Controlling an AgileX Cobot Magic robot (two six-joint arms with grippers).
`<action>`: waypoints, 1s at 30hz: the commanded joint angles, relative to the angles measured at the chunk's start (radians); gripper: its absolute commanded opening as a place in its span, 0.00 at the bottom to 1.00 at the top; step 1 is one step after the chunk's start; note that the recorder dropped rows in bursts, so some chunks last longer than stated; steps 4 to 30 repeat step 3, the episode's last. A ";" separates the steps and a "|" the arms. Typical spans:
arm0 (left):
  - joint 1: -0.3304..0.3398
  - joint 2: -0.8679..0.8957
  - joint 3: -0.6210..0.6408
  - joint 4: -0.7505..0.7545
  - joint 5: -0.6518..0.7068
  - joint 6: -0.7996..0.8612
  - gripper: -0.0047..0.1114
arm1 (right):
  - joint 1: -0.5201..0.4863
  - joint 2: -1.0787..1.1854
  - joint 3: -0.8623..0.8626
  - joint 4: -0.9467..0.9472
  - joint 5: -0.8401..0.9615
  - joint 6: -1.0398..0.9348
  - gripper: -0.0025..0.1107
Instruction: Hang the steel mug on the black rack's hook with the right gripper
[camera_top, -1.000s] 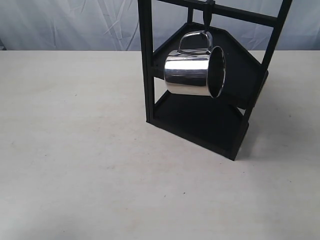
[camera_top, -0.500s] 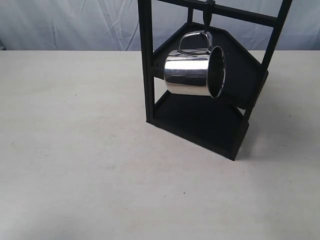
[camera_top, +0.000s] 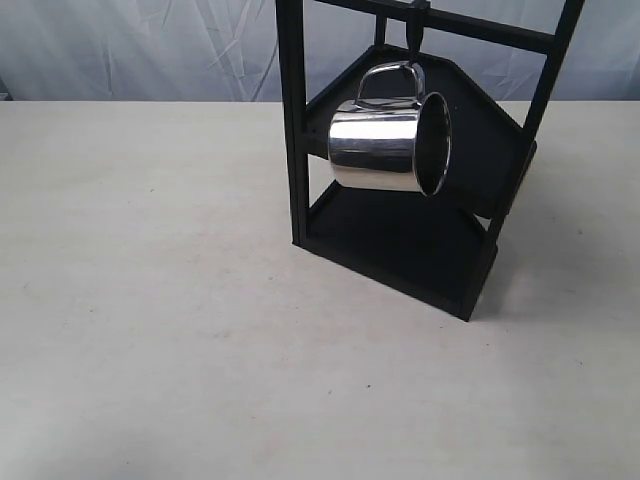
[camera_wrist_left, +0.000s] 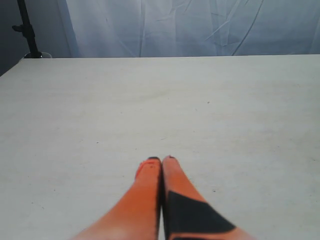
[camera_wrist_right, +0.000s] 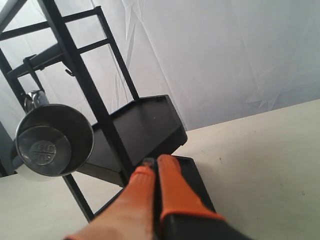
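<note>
The steel mug (camera_top: 385, 148) hangs by its looped handle from the hook (camera_top: 413, 38) under the black rack's (camera_top: 292, 120) top crossbar, its mouth facing right. In the right wrist view the steel mug (camera_wrist_right: 52, 139) shows its open mouth, hanging beside the black rack (camera_wrist_right: 142, 122). My right gripper (camera_wrist_right: 157, 162) is shut with nothing between its orange fingers, held apart from the mug. My left gripper (camera_wrist_left: 161, 161) is shut and empty over bare table. Neither gripper appears in the exterior view.
The rack has two angular shelves, the lower shelf (camera_top: 400, 245) resting on the pale table (camera_top: 150, 280). A blue-grey curtain (camera_top: 140, 45) hangs behind. A dark stand (camera_wrist_left: 27, 30) rises at the table's far corner in the left wrist view.
</note>
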 joint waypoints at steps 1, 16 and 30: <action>-0.005 0.004 -0.002 0.000 -0.008 -0.005 0.04 | -0.003 -0.006 0.002 0.003 -0.009 -0.005 0.02; -0.005 0.004 -0.002 0.000 -0.008 -0.005 0.04 | -0.003 -0.006 0.002 0.003 -0.009 -0.005 0.02; -0.005 0.004 -0.002 0.000 -0.008 -0.005 0.04 | -0.003 -0.006 0.002 0.003 -0.009 -0.005 0.02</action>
